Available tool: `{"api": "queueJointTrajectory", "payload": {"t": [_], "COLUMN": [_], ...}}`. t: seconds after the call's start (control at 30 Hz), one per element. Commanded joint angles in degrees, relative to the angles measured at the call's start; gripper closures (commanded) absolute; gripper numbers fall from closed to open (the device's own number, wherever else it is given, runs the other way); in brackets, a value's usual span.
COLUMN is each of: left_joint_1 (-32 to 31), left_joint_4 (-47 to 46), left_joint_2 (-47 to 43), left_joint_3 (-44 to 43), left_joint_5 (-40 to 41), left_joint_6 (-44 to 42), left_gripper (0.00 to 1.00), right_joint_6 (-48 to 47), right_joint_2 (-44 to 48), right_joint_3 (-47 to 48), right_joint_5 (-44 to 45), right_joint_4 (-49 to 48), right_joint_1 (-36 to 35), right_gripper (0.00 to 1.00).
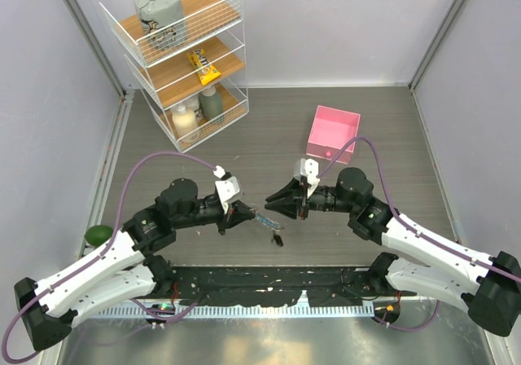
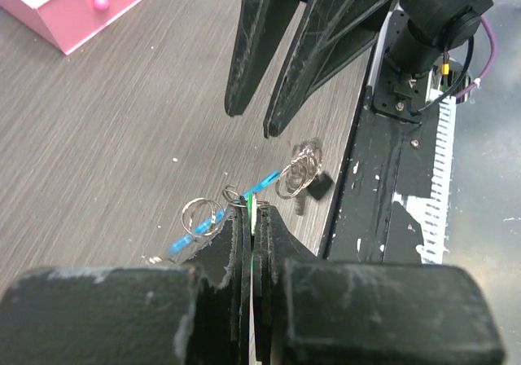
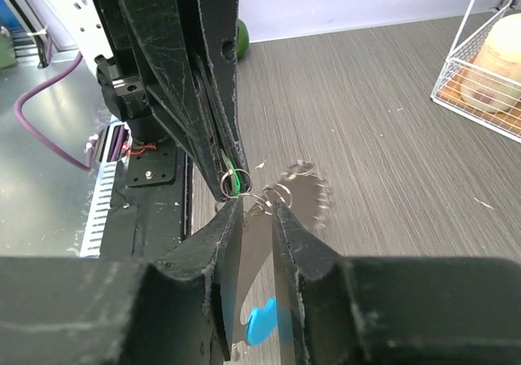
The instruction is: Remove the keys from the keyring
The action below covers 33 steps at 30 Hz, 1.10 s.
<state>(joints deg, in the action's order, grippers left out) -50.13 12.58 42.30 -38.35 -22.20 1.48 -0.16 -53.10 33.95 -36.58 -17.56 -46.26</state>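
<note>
My left gripper (image 1: 244,213) is shut on the green key (image 2: 252,212) and holds it well above the table. The keyring (image 2: 296,174) hangs from the key: silvery rings, a blue strip (image 2: 187,239) and a small dark clasp (image 2: 321,187). The blue strip (image 1: 264,217) and clasp (image 1: 278,239) also show from above. My right gripper (image 1: 271,204) faces the left one tip to tip. Its fingers stand slightly apart, with small rings (image 3: 273,195) at their tips (image 3: 256,206). In the right wrist view the green key (image 3: 234,178) sits in the left gripper (image 3: 228,187), and part of the ring is blurred.
A pink open box (image 1: 332,133) stands behind the right arm and shows in the left wrist view (image 2: 69,6). A white wire shelf (image 1: 183,55) with bottles and packets is at the back left. A green ball (image 1: 98,235) lies at the left edge. The black base rail (image 1: 269,283) runs along the near edge.
</note>
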Motion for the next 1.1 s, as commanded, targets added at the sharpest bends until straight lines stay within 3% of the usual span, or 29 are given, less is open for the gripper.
{"api": "queueJointTrajectory", "payload": {"t": [0.0, 0.13, 0.2, 0.37, 0.73, 1.07], "left_joint_1": [0.03, 0.03, 0.03, 0.03, 0.03, 0.03], "left_joint_4": [-0.62, -1.06, -1.33, -1.68, 1.83, 5.08], "left_joint_2": [-0.82, -0.91, -0.82, -0.73, 0.06, 2.34], "left_joint_3": [-2.17, -1.99, -1.91, -2.26, -4.81, -8.14], "left_joint_5": [1.01, 1.02, 0.84, 0.57, -1.01, -1.45], "left_joint_6": [0.63, 0.37, 0.37, 0.37, -4.02, -2.7], "left_gripper": [1.0, 1.0, 1.0, 1.0, 1.0, 1.0], "right_joint_6": [1.83, 4.9, 6.4, 10.79, 6.23, 5.18], "right_joint_2": [0.71, 1.86, 1.86, 1.16, 2.74, 1.86], "right_joint_3": [-0.29, -2.22, -2.93, -3.98, -2.41, 0.41], "right_joint_5": [2.91, 4.58, 3.8, 2.99, 10.91, 9.16], "right_joint_4": [-2.65, -3.97, -4.23, -4.59, 1.04, 4.82], "right_joint_1": [0.21, 0.2, 0.21, 0.21, 0.12, -0.41], "right_gripper": [0.72, 0.65, 0.54, 0.38, 0.4, 0.43]}}
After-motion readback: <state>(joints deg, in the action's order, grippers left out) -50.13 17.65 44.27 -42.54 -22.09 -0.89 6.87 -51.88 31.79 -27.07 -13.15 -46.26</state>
